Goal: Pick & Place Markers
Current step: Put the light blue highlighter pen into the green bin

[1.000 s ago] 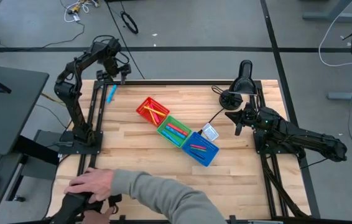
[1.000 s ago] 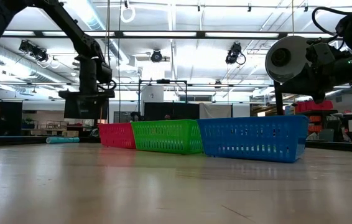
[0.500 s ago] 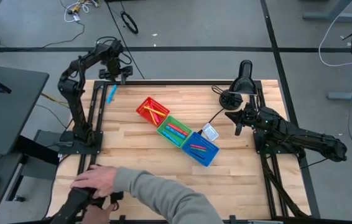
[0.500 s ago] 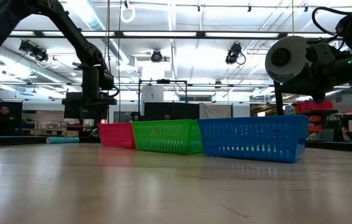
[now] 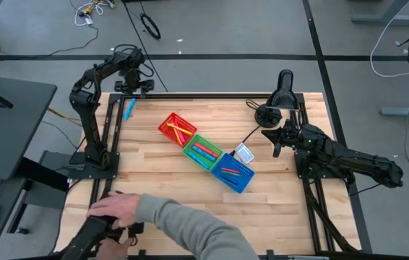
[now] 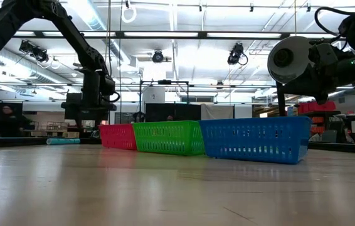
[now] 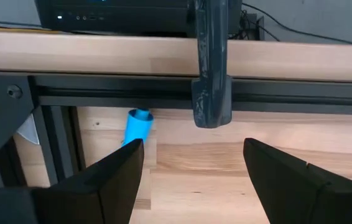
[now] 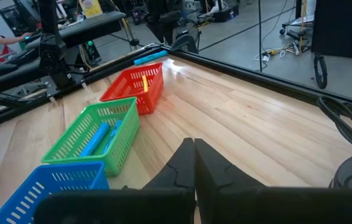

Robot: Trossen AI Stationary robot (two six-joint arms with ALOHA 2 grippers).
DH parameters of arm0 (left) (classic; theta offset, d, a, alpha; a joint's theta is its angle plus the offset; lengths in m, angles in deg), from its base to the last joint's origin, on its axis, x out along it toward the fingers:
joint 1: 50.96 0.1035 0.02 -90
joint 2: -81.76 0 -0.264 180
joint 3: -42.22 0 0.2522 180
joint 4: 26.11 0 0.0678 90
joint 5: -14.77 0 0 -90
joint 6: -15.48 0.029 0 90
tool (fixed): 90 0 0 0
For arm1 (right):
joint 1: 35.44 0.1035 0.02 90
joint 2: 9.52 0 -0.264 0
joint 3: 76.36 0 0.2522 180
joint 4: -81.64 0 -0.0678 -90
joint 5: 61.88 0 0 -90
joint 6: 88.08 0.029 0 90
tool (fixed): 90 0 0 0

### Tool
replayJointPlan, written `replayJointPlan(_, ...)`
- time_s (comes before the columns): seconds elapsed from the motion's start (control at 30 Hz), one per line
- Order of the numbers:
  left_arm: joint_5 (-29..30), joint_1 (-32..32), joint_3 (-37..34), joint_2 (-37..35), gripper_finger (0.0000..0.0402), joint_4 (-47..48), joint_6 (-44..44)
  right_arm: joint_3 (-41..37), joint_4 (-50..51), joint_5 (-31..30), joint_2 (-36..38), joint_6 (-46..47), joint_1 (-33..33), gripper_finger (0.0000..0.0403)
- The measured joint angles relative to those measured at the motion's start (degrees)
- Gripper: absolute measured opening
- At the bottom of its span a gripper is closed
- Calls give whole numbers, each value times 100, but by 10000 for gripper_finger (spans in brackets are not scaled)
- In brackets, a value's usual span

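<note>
High view: the left pincer (image 5: 134, 78) is seen at the far left corner of the desk (image 5: 190, 195), above the black frame rail (image 5: 112, 119). In the left wrist view its two fingers (image 7: 111, 177) are spread wide apart, with nothing between them. A blue marker (image 5: 129, 109) is lying on the desk just beside this pincer, next to the rail. Its end is seen past the fingers in the left wrist view, near a dark clamp (image 7: 210, 68) on the rail.

Three bins are set in a slanted row in the middle of the desk, touching each other: a red bin (image 5: 177, 128), a green bin (image 5: 202, 152) and a blue bin (image 5: 232, 172). They are well apart from the left pincer and nearer to the right one. Markers are seen inside each bin: yellow and red ones in the red bin, pink and blue ones in the green bin.

The right pincer (image 5: 277, 139) is held above the right side of the desk, near the blue bin. In the right wrist view its fingers (image 8: 188, 163) are pressed together on nothing.

A person's hand (image 5: 114, 210) is seen at the near left edge of the desk.
</note>
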Motion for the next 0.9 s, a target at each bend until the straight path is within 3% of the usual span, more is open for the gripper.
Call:
replayJointPlan(0.43,1155,-405,-8,4,284,731,-35,0,0,-2,-1,0,0,0)
replayJointPlan(0.67,1483,-536,-11,389,284,1342,80,0,0,0,0,0,0,0)
replayJointPlan(0.9,2041,-654,-11,666,283,1332,69,0,0,-2,-1,0,0,0)
